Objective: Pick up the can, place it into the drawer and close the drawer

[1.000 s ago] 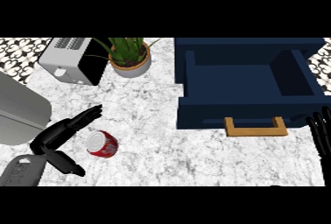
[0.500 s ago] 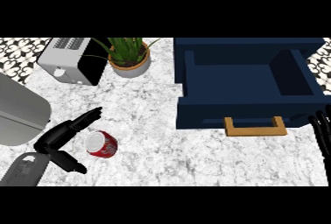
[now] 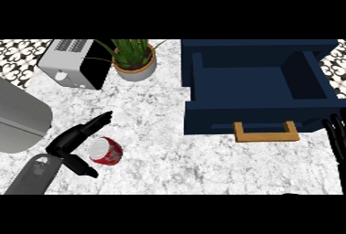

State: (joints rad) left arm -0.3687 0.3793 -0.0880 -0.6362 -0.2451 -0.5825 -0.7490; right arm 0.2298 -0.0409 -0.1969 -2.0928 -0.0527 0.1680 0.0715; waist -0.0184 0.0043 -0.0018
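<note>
A white marble desk (image 3: 162, 155) fills the head view. The largest thing on it is a dark blue drawer (image 3: 260, 87), pulled open at about 2 o'clock, its hollow showing nothing inside and its tan handle (image 3: 266, 132) facing the robot, so it stands ready to receive something from above. A grey rounded appliance (image 3: 20, 119) sits against the edge at 9 o'clock. A silver toaster (image 3: 74, 64) stands at 11 o'clock, with a potted plant (image 3: 134, 58) just beside it toward 12.

The left hand (image 3: 71, 144), at 8 o'clock, is open: fingers stretch toward 1 o'clock and the thumb points down toward 5, bracketing the red can (image 3: 106, 151). The can lies on the desk in the gap between them, just beside the palm; nothing is curled round it yet, so this looks like the approach to a grasp.

The right hand (image 3: 337, 137) rests open at the 3 o'clock edge, fingers up, just beside the drawer's front corner.

Bare marble runs from the can toward the drawer front, giving an open path. The drawer's front wall is the edge to clear, so the can likely needs lifting over it.
</note>
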